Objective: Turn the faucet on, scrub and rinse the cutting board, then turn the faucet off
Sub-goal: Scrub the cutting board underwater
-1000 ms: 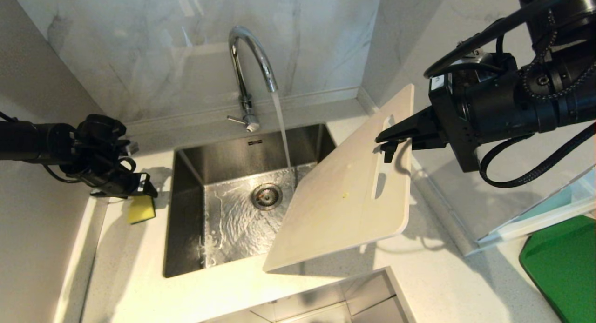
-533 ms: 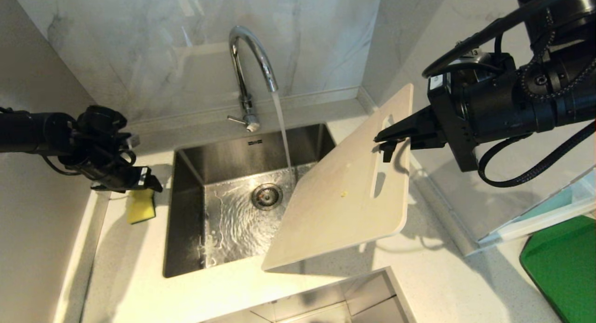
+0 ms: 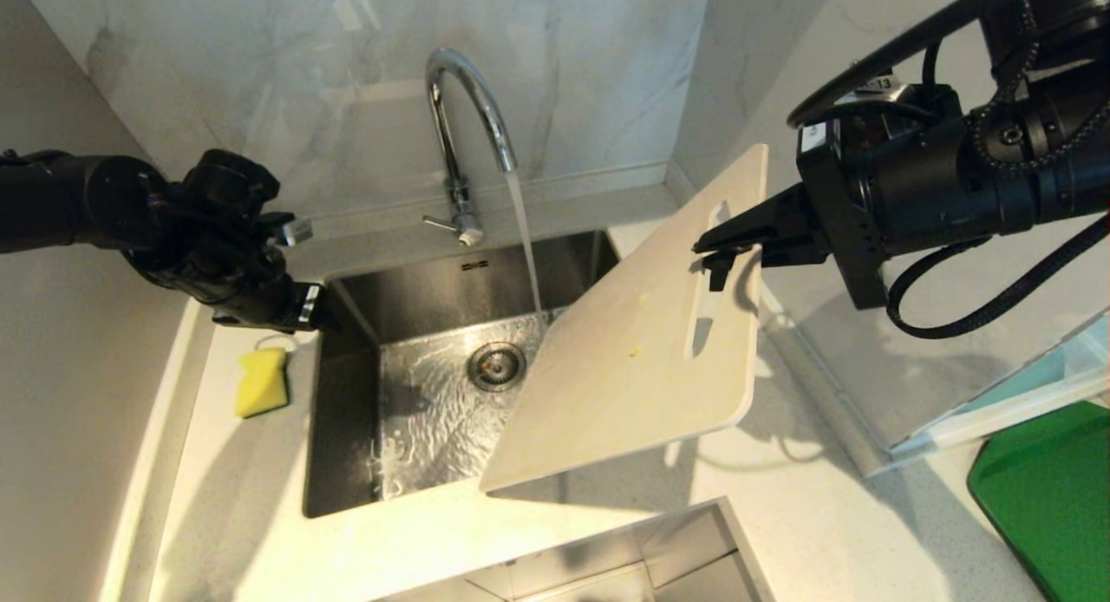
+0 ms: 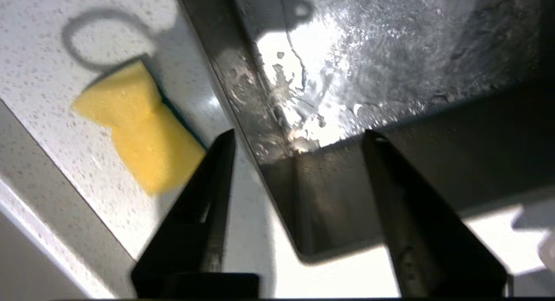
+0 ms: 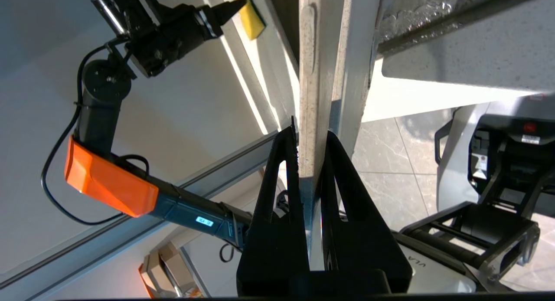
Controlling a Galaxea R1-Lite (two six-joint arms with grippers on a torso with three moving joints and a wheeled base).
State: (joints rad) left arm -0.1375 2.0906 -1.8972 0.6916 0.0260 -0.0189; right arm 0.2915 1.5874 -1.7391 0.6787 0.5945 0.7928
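The chrome faucet (image 3: 468,99) is running, and its stream (image 3: 525,238) falls into the steel sink (image 3: 342,411). My right gripper (image 3: 715,251) is shut on the handle edge of the cream cutting board (image 3: 624,385), which hangs tilted over the sink's right side, just right of the stream. A small yellow stain (image 3: 636,351) marks the board's face. In the right wrist view the board's edge (image 5: 314,75) sits clamped in that gripper (image 5: 312,129). My left gripper (image 3: 308,311) hovers open and empty over the sink's back-left corner (image 4: 299,134).
A yellow sponge (image 3: 261,381) lies on the counter left of the sink, beside the left fingers (image 4: 134,132). A green board (image 3: 1049,489) and a clear bin (image 3: 997,394) sit at the right. A steel compartment (image 3: 607,559) opens at the counter's front edge.
My left gripper has moved off the sponge, back and rightward to the sink's corner; the sponge stays on the counter. The right gripper has raised the board slightly toward the stream.
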